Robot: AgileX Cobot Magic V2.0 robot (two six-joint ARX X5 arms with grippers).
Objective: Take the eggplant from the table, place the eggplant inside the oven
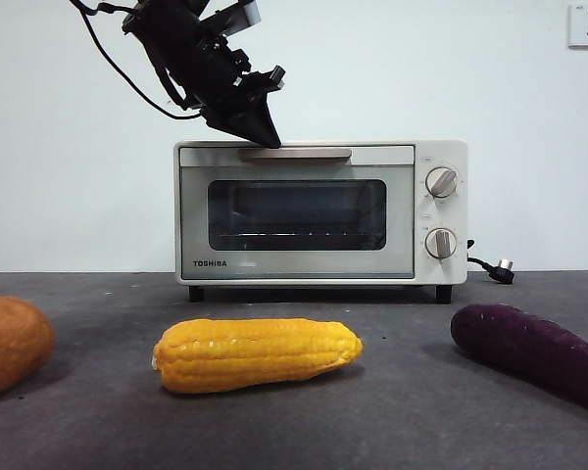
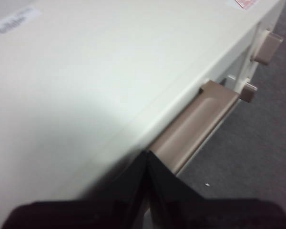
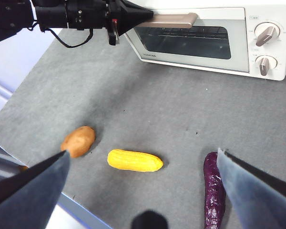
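Observation:
The eggplant (image 1: 529,352), long and dark purple, lies on the table (image 1: 412,421) at the front right, partly cut off by the picture's edge. The cream oven (image 1: 314,264) stands behind it with its glass door closed. My left gripper (image 1: 270,139) comes down from the upper left, shut, with its tip (image 2: 147,155) against the left end of the door's bar handle (image 2: 195,124). High above the table, my right gripper (image 3: 143,153) is open and holds nothing. In its wrist view the eggplant (image 3: 214,191) lies below, near one jaw.
A yellow corn cob (image 1: 257,354) lies in the middle of the table, in front of the oven. A round orange-brown vegetable (image 1: 10,343) sits at the front left. The oven's power plug (image 1: 500,268) rests to its right.

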